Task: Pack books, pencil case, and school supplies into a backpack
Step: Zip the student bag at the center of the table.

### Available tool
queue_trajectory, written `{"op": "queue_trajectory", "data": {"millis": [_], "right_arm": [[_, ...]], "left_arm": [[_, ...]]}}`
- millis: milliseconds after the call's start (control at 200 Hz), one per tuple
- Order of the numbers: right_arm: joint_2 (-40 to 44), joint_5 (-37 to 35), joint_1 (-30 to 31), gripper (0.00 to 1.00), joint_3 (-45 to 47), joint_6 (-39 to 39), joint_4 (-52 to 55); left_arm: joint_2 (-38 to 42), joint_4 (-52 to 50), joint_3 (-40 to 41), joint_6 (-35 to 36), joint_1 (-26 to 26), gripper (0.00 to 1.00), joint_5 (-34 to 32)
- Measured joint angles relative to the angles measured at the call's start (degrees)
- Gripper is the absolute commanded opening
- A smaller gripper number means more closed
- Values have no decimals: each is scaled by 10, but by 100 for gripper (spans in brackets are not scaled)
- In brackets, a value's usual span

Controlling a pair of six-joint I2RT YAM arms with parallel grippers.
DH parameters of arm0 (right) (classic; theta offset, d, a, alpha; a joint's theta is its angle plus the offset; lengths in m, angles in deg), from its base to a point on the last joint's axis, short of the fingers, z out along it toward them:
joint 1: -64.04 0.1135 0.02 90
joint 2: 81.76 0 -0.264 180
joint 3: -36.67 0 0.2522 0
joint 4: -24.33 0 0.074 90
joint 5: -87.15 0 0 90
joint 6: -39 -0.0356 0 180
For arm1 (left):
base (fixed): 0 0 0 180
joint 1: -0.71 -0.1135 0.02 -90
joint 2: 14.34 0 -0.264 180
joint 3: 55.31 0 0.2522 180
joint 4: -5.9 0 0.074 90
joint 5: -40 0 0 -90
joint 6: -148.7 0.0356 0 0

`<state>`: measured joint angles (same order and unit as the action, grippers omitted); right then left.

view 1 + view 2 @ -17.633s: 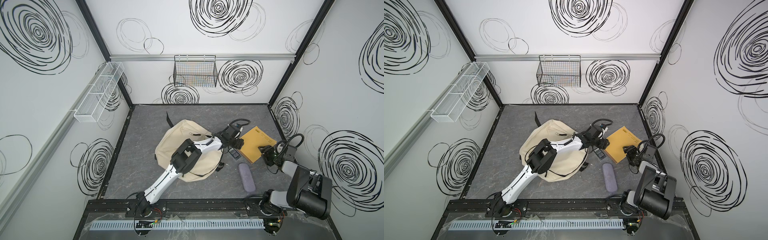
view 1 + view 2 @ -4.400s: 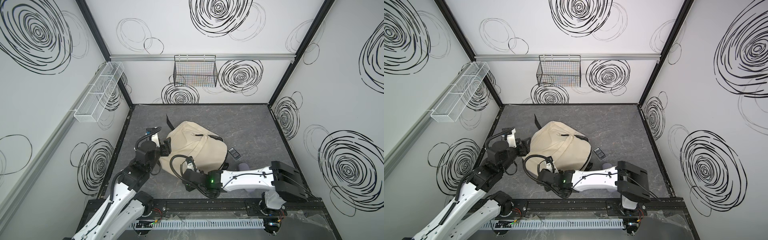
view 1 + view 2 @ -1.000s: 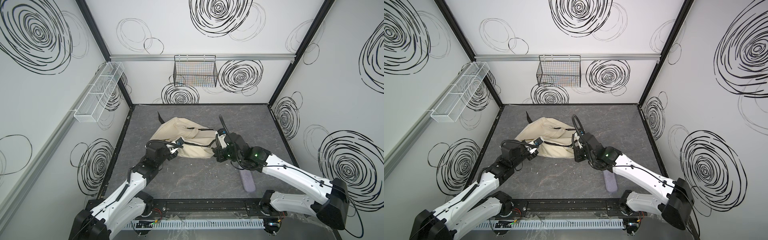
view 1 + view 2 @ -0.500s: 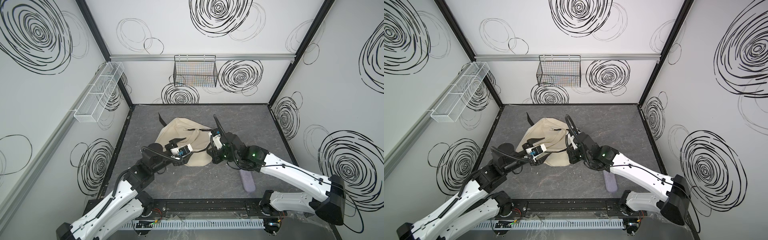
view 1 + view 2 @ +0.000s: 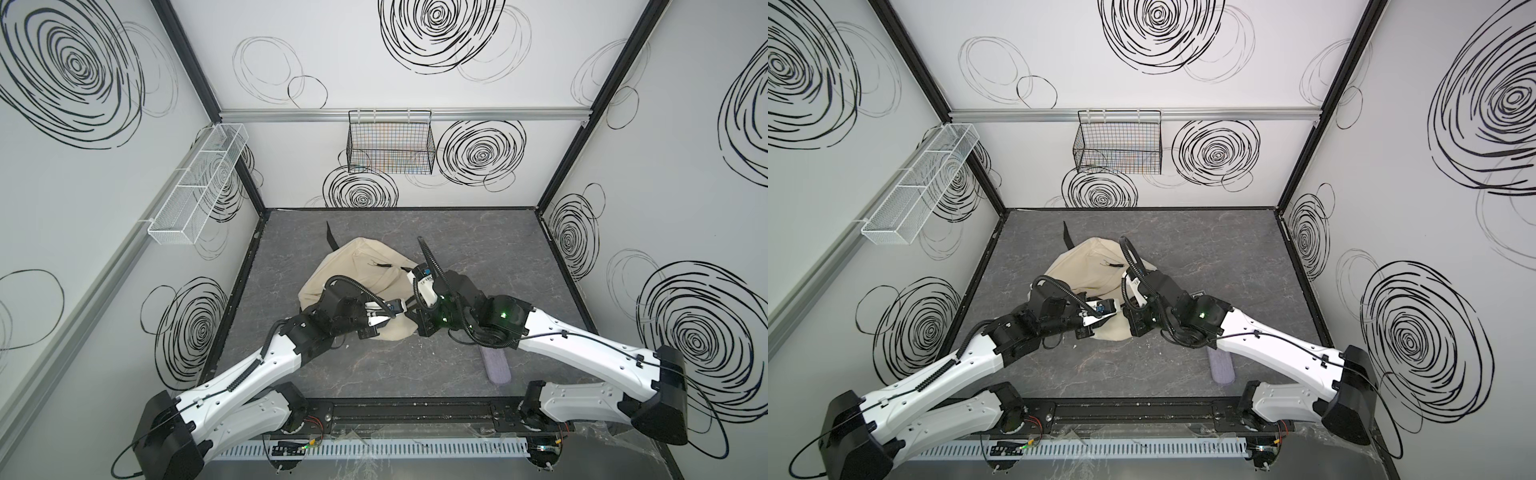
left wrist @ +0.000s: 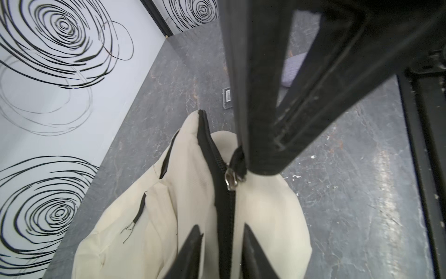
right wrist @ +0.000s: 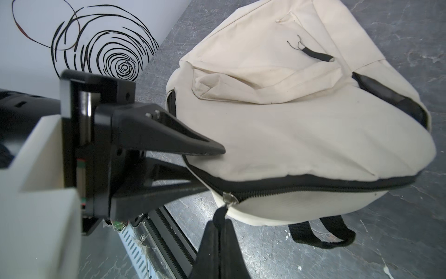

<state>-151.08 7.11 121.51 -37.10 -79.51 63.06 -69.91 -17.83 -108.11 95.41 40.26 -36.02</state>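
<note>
Pinching the zipper pull [image 7: 221, 211], right pincer [image 7: 219, 224]; left pincer [image 6: 220, 228] clamped on backpack [image 7: 289, 132].

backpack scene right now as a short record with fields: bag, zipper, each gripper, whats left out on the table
backpack: cream, lying mid table
zipper slider: on the main zipper, black pull tab attached
right gripper: shut on the pull tab
left gripper: jaws either side of the zipper seam, bag fabric between, seemingly clamped
pencil case: on the table, apart from the bag
school supplies packet: flat on the table beside the bag
books: none in view
</note>
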Motion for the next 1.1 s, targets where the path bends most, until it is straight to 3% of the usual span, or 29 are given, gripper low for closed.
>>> {"op": "queue_trajectory", "data": {"millis": [30,230,605,880,920,971,996,1031,1101], "right_arm": [[2,-2,0,0,0,0,0],[15,-12,-19,0,0,8,0],[34,28,-208,0,65,83,-17],[27,96,-290,0,71,129,-39],[26,109,-293,0,69,130,-38],[27,112,-292,0,64,131,-35],[29,108,-293,0,63,130,-33],[32,104,-291,0,63,129,-31],[43,97,-271,0,63,120,-29]], "left_arm": [[3,1,1,1,-2,0,1],[45,23,22,6,-21,0,5],[111,83,88,-15,-75,0,-12],[141,129,108,-49,-115,0,-50],[143,129,108,-49,-119,26,-49],[147,122,108,-47,-121,74,-46],[150,115,106,-47,-124,88,-46],[154,103,101,-45,-123,97,-44],[151,77,85,-39,-102,100,-42]]}}
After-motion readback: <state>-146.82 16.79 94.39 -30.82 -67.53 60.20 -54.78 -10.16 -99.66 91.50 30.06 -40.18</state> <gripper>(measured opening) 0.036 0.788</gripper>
